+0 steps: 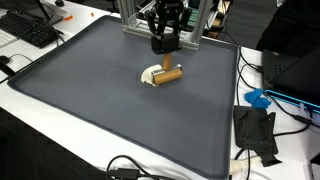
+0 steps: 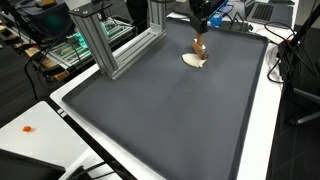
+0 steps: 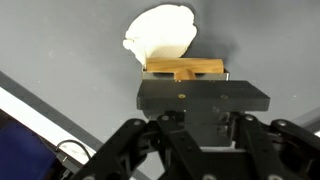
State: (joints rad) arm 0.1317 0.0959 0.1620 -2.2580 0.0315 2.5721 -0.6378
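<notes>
A short wooden roller (image 1: pixel 171 73) lies partly on a white round disc (image 1: pixel 152 75) at the far middle of the dark grey mat (image 1: pixel 110 110). Both also show in an exterior view, the roller (image 2: pixel 199 46) over the disc (image 2: pixel 192 61). My gripper (image 1: pixel 165 44) holds the roller by its handle, and it also shows in an exterior view (image 2: pixel 200 20). In the wrist view the roller (image 3: pixel 185 68) and the disc (image 3: pixel 160 32) lie just beyond the gripper's dark body (image 3: pixel 203 96), which hides the fingertips.
An aluminium frame (image 2: pixel 110 45) stands along the mat's far edge behind the gripper. A keyboard (image 1: pixel 30 30) lies off one corner. Black cables (image 1: pixel 130 168), a blue item (image 1: pixel 258 99) and a black bracket (image 1: pixel 255 130) lie on the white table beside the mat.
</notes>
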